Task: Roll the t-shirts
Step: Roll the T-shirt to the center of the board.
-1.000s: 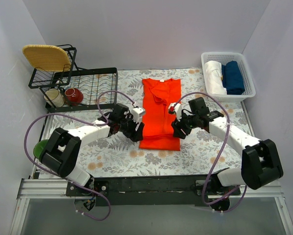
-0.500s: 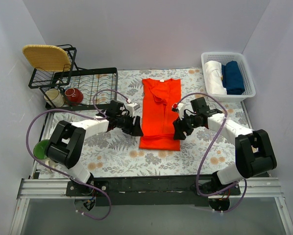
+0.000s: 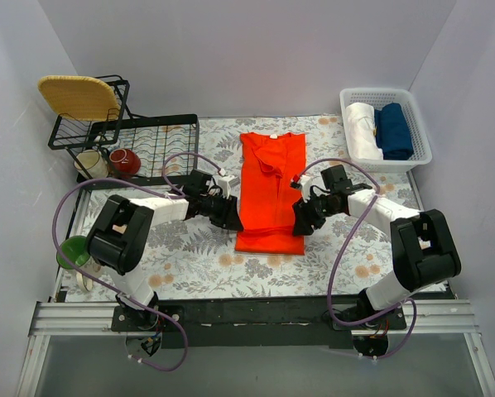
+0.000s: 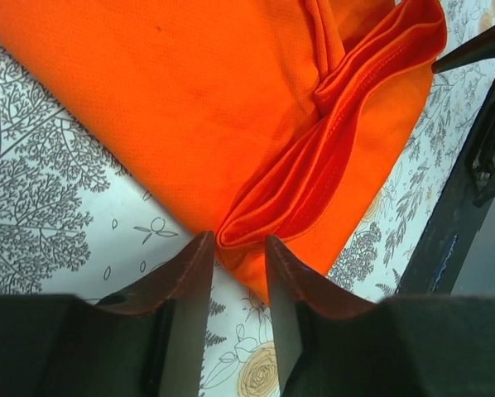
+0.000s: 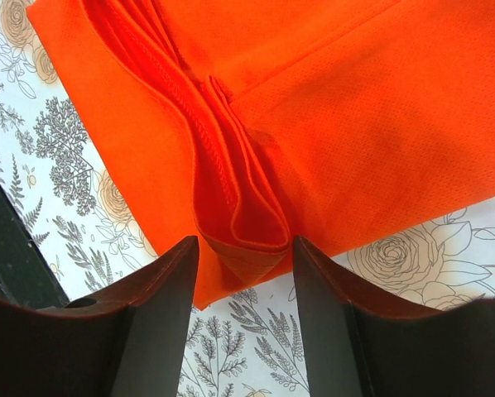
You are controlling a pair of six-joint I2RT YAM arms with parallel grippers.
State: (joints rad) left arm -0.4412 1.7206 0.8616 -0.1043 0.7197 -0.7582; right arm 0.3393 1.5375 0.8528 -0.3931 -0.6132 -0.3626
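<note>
The orange-red t-shirt [image 3: 271,186] lies folded into a long narrow strip on the flowered tablecloth, neck at the far end. A raised fold runs across its near part. My left gripper [image 3: 232,220] is at the shirt's left edge. In the left wrist view the left end of that fold [image 4: 246,234] sits right at the tips of the left gripper [image 4: 237,246], whose jaws stand narrowly apart. My right gripper [image 3: 300,224] is at the right edge. In its wrist view the right gripper [image 5: 246,248] stands open, with the fold's other end [image 5: 239,223] between its tips.
A white basket [image 3: 378,93] at the back right holds a rolled white cloth [image 3: 362,128] and a rolled blue one [image 3: 394,131]. A black wire rack [image 3: 152,136] at the back left has a wicker plate [image 3: 78,95], with a mug [image 3: 90,164] and a red cup [image 3: 125,161] in front. A green object [image 3: 69,251] sits at the left edge.
Both arms have drawn in and settled low at the shirt's side edges. The left jaws have narrowed around the end of the fold; the right jaws stay about as wide.
</note>
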